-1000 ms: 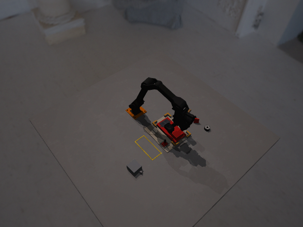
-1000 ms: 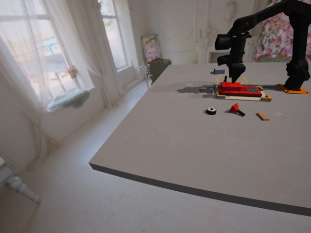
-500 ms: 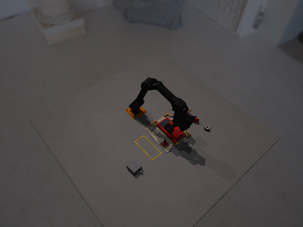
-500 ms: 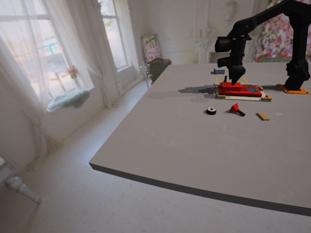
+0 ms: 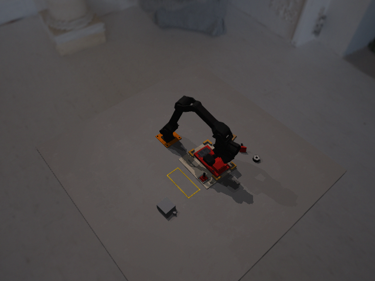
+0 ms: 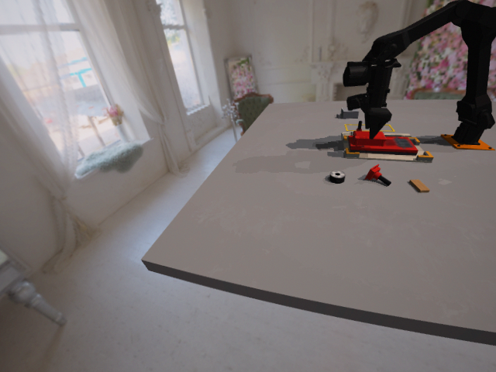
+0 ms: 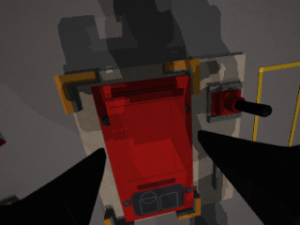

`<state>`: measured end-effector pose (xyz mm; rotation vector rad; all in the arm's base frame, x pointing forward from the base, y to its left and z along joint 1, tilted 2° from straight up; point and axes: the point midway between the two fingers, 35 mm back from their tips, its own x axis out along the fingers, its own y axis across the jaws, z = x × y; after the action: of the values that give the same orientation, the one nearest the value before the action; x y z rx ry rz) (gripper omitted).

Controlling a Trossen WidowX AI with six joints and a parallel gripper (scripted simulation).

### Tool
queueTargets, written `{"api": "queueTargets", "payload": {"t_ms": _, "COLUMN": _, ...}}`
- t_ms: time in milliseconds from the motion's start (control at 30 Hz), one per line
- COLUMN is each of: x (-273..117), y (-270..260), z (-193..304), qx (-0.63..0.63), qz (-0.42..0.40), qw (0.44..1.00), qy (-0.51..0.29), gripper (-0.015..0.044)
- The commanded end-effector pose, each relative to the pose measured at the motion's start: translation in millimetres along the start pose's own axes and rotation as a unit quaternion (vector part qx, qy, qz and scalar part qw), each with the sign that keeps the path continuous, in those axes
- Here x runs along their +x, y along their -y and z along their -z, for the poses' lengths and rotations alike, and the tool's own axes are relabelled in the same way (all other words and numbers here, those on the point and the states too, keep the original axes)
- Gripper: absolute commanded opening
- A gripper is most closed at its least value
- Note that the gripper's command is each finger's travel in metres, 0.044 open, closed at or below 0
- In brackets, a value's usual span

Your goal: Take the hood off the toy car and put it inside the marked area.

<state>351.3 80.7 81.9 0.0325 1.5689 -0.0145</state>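
Across the table (image 5: 136, 187) (image 6: 280, 208) (image 7: 33, 56), the largest thing in sight, everything can be placed by the toy car (image 5: 208, 157) (image 6: 400, 146) (image 7: 161, 187), which is red with a dark panel at one end. Above the car bends the black arm (image 5: 207, 116) (image 6: 404, 38), its orange base plate (image 5: 176, 139) (image 6: 447, 139) standing near the car's dark-panelled end. A pale board (image 5: 193, 170) (image 6: 384, 156) (image 7: 225, 185) lies under the car, with orange corner brackets around it. The marked area (image 5: 183, 182) (image 6: 370, 125) (image 7: 258, 103), a yellow outline, is beside the board, on the side of the car where a red switch with a black lever (image 5: 203, 177) (image 6: 359, 126) (image 7: 232, 103) stands. The raised red hood (image 5: 220, 165) (image 6: 366, 137) (image 7: 145, 127) is on the car, at the end away from the dark panel. The fingers (image 5: 216, 158) (image 6: 373, 134) are spread wide, one to each side of the car, with nothing pinched between them. Beyond the marked area from the car sits a grey block (image 5: 166, 205) (image 6: 349, 114). On the car's opposite side lie a red piece with a black handle (image 5: 243, 148) (image 6: 374, 173), an orange-brown slat (image 5: 234, 137) (image 6: 418, 185) and, smallest, a black-and-silver ring (image 5: 254, 158) (image 6: 337, 179).
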Motion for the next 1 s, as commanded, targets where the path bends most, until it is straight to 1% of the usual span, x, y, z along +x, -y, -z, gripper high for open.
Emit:
{"api": "queueTargets", "payload": {"t_ms": 0, "x": 2.9, "y": -0.5, "z": 1.1, "qx": 0.003, "qz": -0.002, "qw": 1.000, "qy": -0.003, "gripper": 0.0440}}
{"api": "queueTargets", "payload": {"t_ms": 967, "x": 17.4, "y": -0.6, "z": 1.2, "qx": 0.003, "qz": -0.002, "qw": 1.000, "qy": -0.003, "gripper": 0.0440}}
